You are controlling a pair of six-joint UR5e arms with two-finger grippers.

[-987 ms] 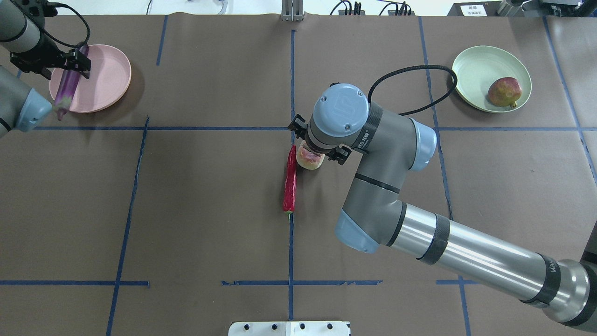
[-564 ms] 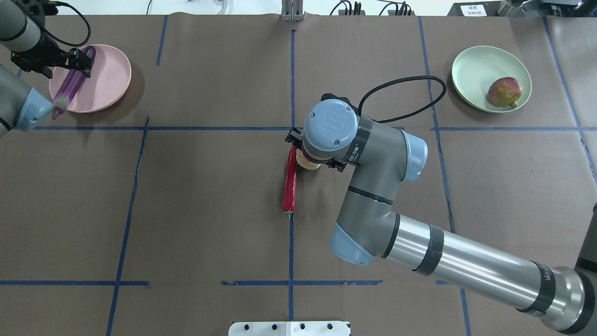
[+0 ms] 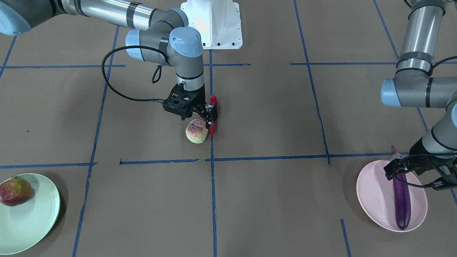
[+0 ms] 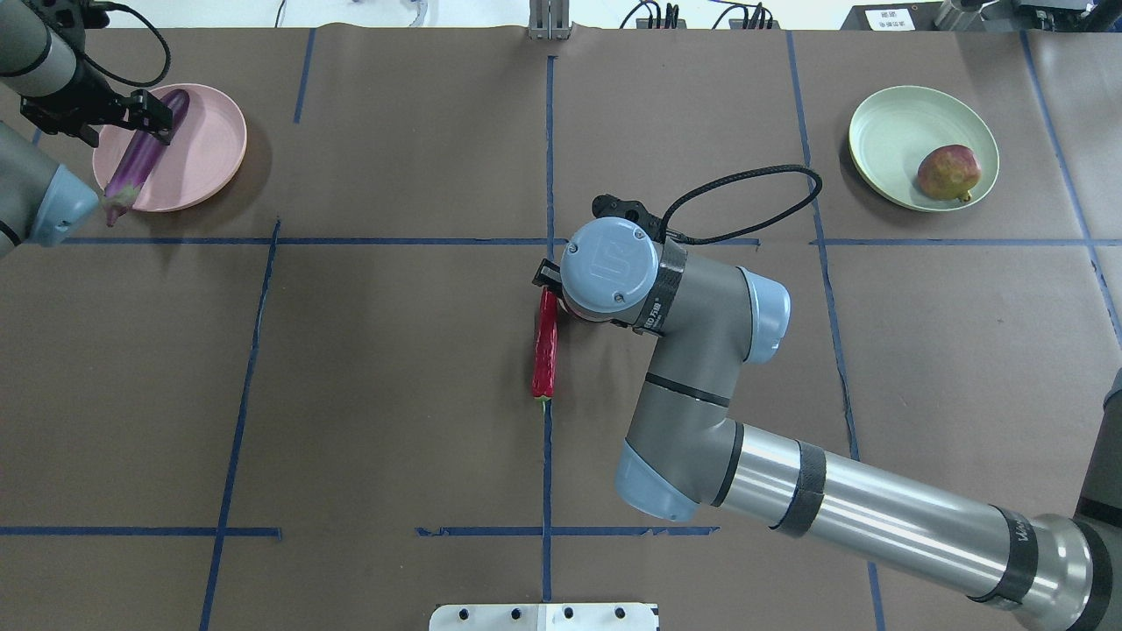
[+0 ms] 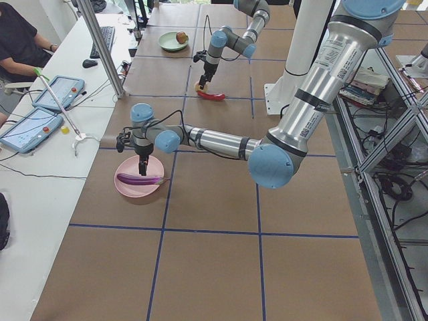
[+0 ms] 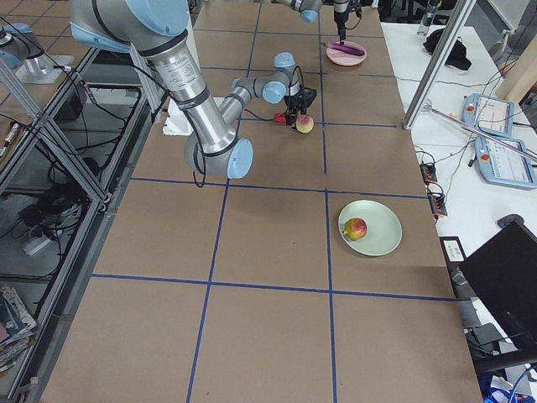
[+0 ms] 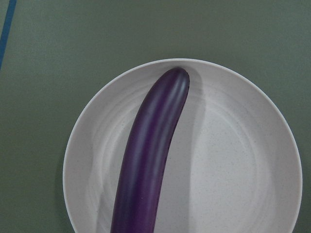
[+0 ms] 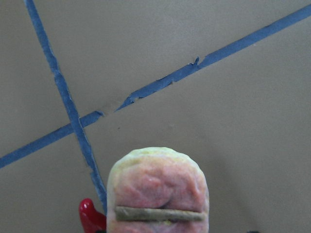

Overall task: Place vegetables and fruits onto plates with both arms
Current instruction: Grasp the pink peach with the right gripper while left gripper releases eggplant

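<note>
My left gripper (image 3: pixel 398 171) is open above the purple eggplant (image 3: pixel 400 196) near its cap. The eggplant lies along the pink plate (image 3: pixel 375 192), its cap past the rim; the left wrist view shows it (image 7: pixel 146 160) on the plate (image 7: pixel 233 170). My right gripper (image 3: pixel 200 119) is open just above the peach (image 3: pixel 196 132), which sits on the table with its stem up (image 8: pixel 158 189). The red chili (image 4: pixel 545 346) lies right beside the peach, touching one finger. The pomegranate (image 4: pixel 948 173) sits in the green plate (image 4: pixel 885 131). In the overhead view my right wrist hides the peach.
The table is covered in brown paper with blue tape lines. The white base block (image 3: pixel 214 25) stands at the robot's edge. The right arm's black cable (image 4: pixel 745 188) loops above the table behind its wrist.
My right arm has moved over the peach and now hides it from above. The eggplant has shifted a little on the pink plate.
</note>
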